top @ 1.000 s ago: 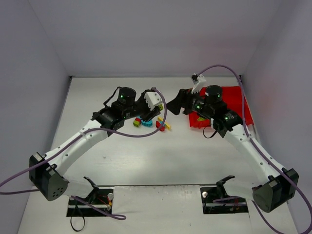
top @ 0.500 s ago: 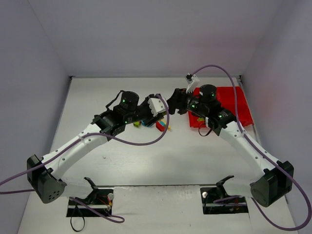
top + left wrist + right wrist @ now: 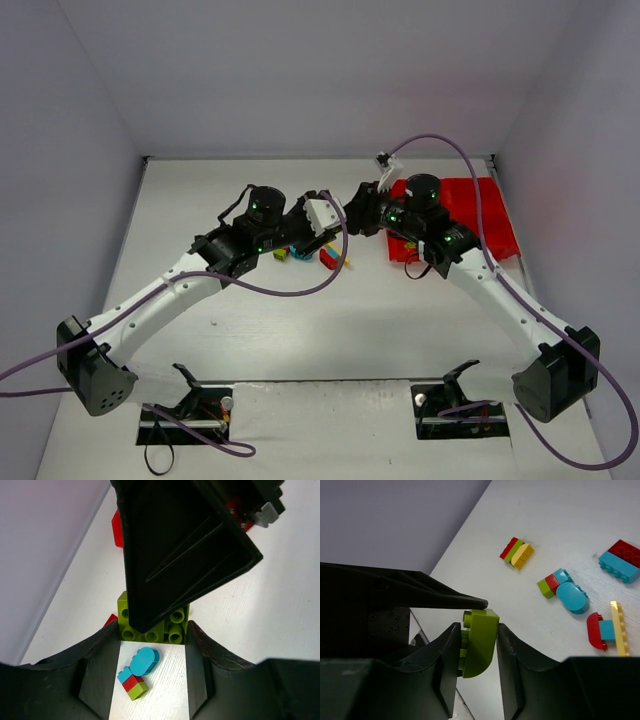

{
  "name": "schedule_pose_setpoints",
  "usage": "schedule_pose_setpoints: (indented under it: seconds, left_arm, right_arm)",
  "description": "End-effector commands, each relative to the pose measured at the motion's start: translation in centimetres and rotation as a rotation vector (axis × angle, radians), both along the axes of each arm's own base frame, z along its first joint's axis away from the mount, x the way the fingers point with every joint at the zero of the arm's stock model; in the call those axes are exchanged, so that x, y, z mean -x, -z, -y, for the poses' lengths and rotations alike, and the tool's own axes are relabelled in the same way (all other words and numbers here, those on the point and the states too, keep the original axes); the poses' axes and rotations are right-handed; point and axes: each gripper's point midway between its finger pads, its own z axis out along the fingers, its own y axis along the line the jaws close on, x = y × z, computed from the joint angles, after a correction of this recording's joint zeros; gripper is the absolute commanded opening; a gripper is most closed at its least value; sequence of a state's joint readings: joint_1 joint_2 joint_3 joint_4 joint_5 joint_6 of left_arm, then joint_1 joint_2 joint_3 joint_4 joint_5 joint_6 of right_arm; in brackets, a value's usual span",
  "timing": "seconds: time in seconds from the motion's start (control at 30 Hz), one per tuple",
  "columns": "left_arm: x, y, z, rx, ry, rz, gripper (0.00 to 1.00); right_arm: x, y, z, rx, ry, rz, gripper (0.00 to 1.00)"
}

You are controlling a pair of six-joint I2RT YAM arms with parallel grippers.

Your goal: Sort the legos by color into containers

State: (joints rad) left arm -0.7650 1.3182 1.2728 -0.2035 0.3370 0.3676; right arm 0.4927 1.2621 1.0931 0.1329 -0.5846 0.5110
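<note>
A lime green lego (image 3: 480,640) hangs above the table, gripped from both sides at once. My right gripper (image 3: 477,630) is shut on its flat faces. My left gripper (image 3: 154,632) is shut on the same lego (image 3: 172,627), and one of its fingers (image 3: 420,592) rests on the brick's top edge. In the top view the two grippers meet left of the red tray (image 3: 490,215). On the table below lie loose legos: a cyan rounded piece (image 3: 571,596), a green-red-cyan stack (image 3: 134,680) and a red-green-yellow stack (image 3: 517,552).
A red and cyan brick (image 3: 622,560) and a red, cyan and yellow cluster (image 3: 607,630) lie nearby. Grey walls enclose the table on three sides. Purple cables (image 3: 440,140) loop over both arms.
My right gripper moved left to meet the left gripper and closed its jaws on the green lego. The left arm leaned slightly toward the right.
</note>
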Motion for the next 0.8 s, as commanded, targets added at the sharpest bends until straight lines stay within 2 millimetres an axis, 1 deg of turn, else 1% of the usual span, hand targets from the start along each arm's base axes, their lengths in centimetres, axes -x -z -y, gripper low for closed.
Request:
schedule_pose_setpoints:
  seconds: [0.0, 0.03, 0.07, 0.13, 0.17, 0.23, 0.27, 0.3, 0.37, 0.4, 0.47, 0.53, 0.57, 0.6, 0.63, 0.67, 0.7, 0.73, 0.77]
  left_arm:
    - [-0.5, -4.4, 0.7, 0.082, 0.014, 0.112, 0.07]
    - [-0.5, -4.1, 0.8, 0.078, 0.012, 0.107, 0.08]
    - [-0.6, -4.0, 0.7, 0.077, 0.006, 0.105, 0.09]
    - [-0.7, -3.8, 0.6, 0.078, -0.008, 0.091, 0.15]
    - [-0.8, -3.4, 0.6, 0.074, -0.016, 0.080, 0.29]
    - [-1.2, -2.8, 0.2, 0.073, -0.059, 0.057, 0.49]
    - [-1.4, -2.3, 0.0, 0.067, -0.078, 0.043, 0.64]
    - [-1.8, -2.0, -0.5, 0.071, -0.130, 0.025, 0.71]
    - [-2.3, -1.2, -1.1, 0.062, -0.187, -0.007, 0.75]
    - [-2.7, -0.5, -1.8, 0.055, -0.251, -0.043, 0.75]
    - [-3.1, 0.1, -2.6, 0.051, -0.311, -0.085, 0.76]
    - [-3.6, 1.4, -3.8, 0.042, -0.396, -0.152, 0.76]
    - [-3.6, 1.9, -4.2, 0.054, -0.431, -0.193, 0.76]
    - [-3.8, 3.0, -5.0, 0.028, -0.475, -0.231, 0.76]
    - [-4.0, 3.7, -5.8, 0.010, -0.520, -0.252, 0.76]
    - [-4.1, 4.4, -6.3, -0.006, -0.552, -0.275, 0.76]
    - [-3.8, 5.6, -6.9, -0.023, -0.596, -0.326, 0.76]
    - [-4.2, 6.1, -7.9, -0.040, -0.649, -0.331, 0.76]
    - [-4.2, 6.7, -8.4, -0.054, -0.674, -0.349, 0.76]
  right_arm:
    - [-0.3, -1.6, -0.8, -0.041, -0.030, 0.067, 0.27]
    - [-0.4, -1.5, -0.8, -0.038, -0.029, 0.066, 0.22]
    - [-0.4, -1.4, -0.8, -0.036, -0.029, 0.064, 0.09]
    - [-0.7, -1.2, -0.7, -0.027, -0.016, 0.071, 0.00]
    - [-0.9, -1.1, -0.5, -0.021, -0.003, 0.072, 0.00]
    - [-1.9, -0.9, 0.3, -0.002, 0.048, 0.081, 0.00]
    - [-2.3, -0.4, 0.8, 0.014, 0.072, 0.076, 0.00]
    - [-3.2, 0.0, 1.6, 0.037, 0.130, 0.078, 0.00]
    - [-4.8, 1.5, 3.7, 0.085, 0.219, 0.059, 0.00]
    - [-6.3, 2.1, 5.7, 0.122, 0.314, 0.060, 0.00]
    - [-7.4, 3.6, 8.2, 0.181, 0.420, 0.037, 0.00]
    - [-9.0, 5.3, 11.9, 0.264, 0.577, 0.017, 0.00]
    - [-9.4, 5.9, 13.2, 0.295, 0.631, 0.010, 0.00]
    - [-9.7, 7.0, 14.4, 0.336, 0.680, -0.009, 0.00]
    - [-10.3, 7.9, 16.8, 0.405, 0.782, -0.017, 0.00]
    - [-10.5, 8.6, 17.8, 0.438, 0.821, -0.028, 0.00]
    - [-10.7, 9.9, 18.3, 0.477, 0.845, -0.053, 0.00]
    - [-10.9, 10.7, 19.4, 0.511, 0.876, -0.072, 0.00]
    - [-11.1, 11.4, 20.2, 0.529, 0.892, -0.088, 0.00]
